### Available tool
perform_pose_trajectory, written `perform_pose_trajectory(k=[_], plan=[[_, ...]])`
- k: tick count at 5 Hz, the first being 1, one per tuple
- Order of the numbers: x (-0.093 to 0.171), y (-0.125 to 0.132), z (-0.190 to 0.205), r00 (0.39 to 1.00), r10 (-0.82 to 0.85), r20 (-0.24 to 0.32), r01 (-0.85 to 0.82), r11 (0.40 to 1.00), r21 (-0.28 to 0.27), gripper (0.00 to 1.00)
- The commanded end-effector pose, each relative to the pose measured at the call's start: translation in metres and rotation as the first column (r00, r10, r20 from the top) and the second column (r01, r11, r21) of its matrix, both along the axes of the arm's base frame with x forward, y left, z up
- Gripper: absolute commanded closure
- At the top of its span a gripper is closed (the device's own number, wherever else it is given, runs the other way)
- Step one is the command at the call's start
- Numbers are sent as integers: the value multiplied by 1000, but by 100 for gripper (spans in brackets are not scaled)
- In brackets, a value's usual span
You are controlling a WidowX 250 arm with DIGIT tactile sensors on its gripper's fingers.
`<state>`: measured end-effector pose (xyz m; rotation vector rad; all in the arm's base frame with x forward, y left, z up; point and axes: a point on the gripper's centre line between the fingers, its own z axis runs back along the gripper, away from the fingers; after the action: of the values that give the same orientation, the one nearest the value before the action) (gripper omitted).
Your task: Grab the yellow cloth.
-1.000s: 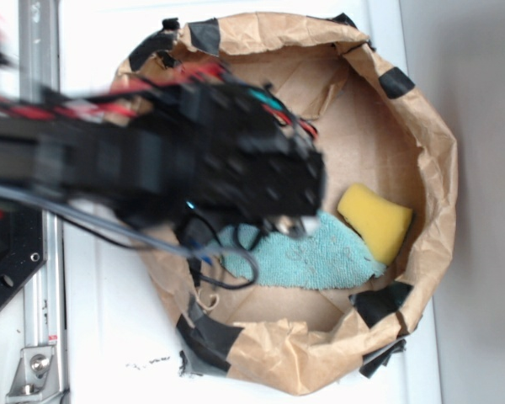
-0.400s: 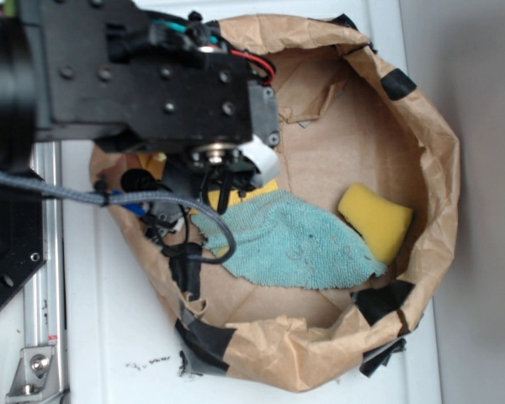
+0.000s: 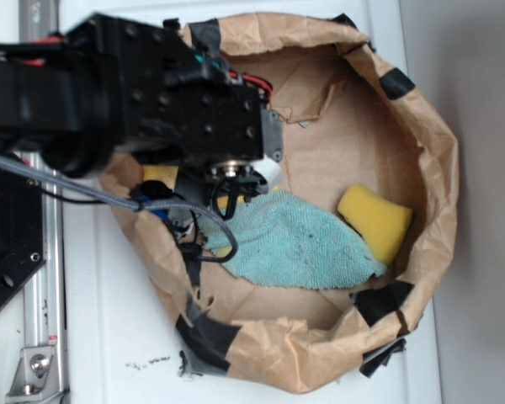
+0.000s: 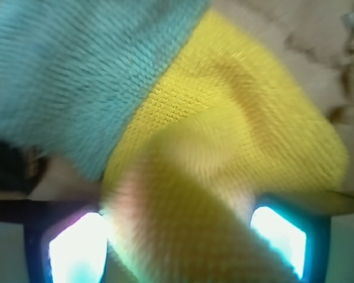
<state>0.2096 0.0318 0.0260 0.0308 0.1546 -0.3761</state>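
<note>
In the exterior view the arm [image 3: 109, 93] reaches in from the left over a paper basket [image 3: 429, 168], and most of the pincer [image 3: 236, 189] is hidden under the black wrist block. Small patches of the yellow cloth [image 3: 158, 175] show at the block's lower edge, to the left of the pincer and just under it; the rest is covered by the arm. To the right of the pincer lies the teal cloth [image 3: 295, 244], spread flat on the basket floor, and further right, well apart from the pincer, sits the sponge [image 3: 375, 220] against the basket wall.

The wrist view is blurred but tells more. The teal cloth [image 4: 76, 76] fills the upper left and overlaps the yellow cloth [image 4: 224, 135], which runs down the middle and passes between the two fingers [image 4: 76, 247] at the bottom edge. The pincer [image 4: 180, 242] stands open, its fingers set either side of a raised fold of yellow fabric, with no squeeze visible on it.

As a judgement, the approach looks done: the pincer is low and straddling the right cloth, not the teal one or the sponge. Closing on the fold and lifting is what remains. The teal overlap lies above the fingers in this view, so it may drag along when the yellow one is lifted.
</note>
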Motion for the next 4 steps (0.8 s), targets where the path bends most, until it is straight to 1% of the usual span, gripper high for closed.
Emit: perform_pose_trajectory(k=[1, 2, 3, 4], plan=[[-7, -8, 14, 985, 73, 154, -79, 996, 33, 100], [-6, -6, 50, 929, 306, 209, -304, 952, -45, 100], [6, -12, 101, 842, 471, 265, -442, 882, -163, 100], [18, -16, 141, 850, 490, 194, -462, 870, -171, 100]])
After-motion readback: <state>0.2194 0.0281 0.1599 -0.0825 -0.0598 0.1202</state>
